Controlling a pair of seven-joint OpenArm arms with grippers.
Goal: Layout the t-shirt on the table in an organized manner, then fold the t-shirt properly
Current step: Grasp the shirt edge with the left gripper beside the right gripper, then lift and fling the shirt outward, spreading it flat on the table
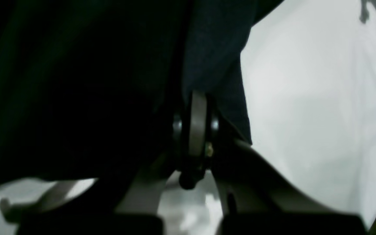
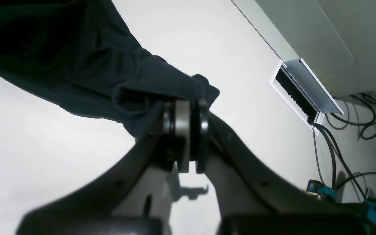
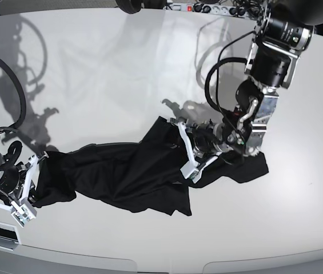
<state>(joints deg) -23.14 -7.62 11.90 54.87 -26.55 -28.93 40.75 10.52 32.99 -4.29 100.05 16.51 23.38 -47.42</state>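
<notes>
Although both arms are at work, the large glossy white bench [image 3: 92, 74] with its rounded edges carries a garment that is far from laid out: the plain black short-sleeved cloth t-shirt [image 3: 132, 171] lies across the near middle of the bench as a long, rumpled band, with diagonal creases, folded-over flaps and no clear outline of sleeves, collar or hem. One end of the band reaches toward the near corner on the base view's left, the other bunches up on the view's right, with a lobe of cloth spilling past the arm there. Judged from this, the spreading stage is under way and none of the folding has begun; the cloth would need to be pulled flat and squared before any fold makes sense. The right end effector [image 2: 188, 130], low at the left end of the band in the base view, has its jaws pressed together on a bunched edge of the t-shirt, the fabric pulled up off the bench toward it. The left end effector [image 1: 197, 124], at the other end, is likewise clamped on a fold of the dark cloth, which hangs across most of its wrist view and hides much of the bench beneath.
</notes>
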